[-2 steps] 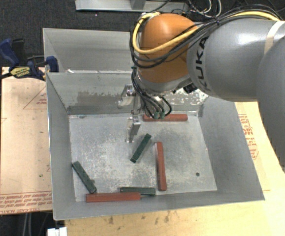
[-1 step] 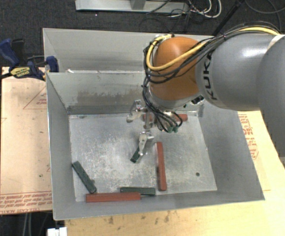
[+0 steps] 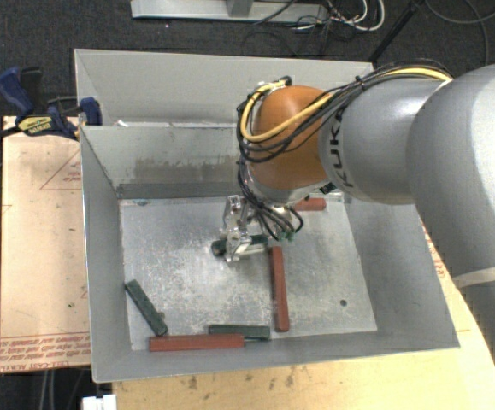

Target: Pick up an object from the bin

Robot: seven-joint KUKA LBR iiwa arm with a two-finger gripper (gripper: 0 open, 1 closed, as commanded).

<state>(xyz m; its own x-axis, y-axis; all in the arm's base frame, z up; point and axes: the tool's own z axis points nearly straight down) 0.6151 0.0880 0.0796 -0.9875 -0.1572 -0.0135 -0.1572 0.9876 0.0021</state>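
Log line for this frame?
pincer at bin centre | nearest: red-brown bar beside it | hold: cannot tell

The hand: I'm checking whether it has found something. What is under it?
A small dark piece shows beside the hand, on the view's left, on the bin floor. A red stick ends close by. Whatever lies directly beneath is covered by the hand.

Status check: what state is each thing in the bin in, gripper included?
Gripper: low over the bin's middle.
Long red bar: flat along the front wall.
Second red bar: flat, right of the gripper.
Left green bar: flat, slanted, front-left.
Short green bar: flat, beside the long red bar's right end.
Red piece: at the back, partly hidden by the arm.
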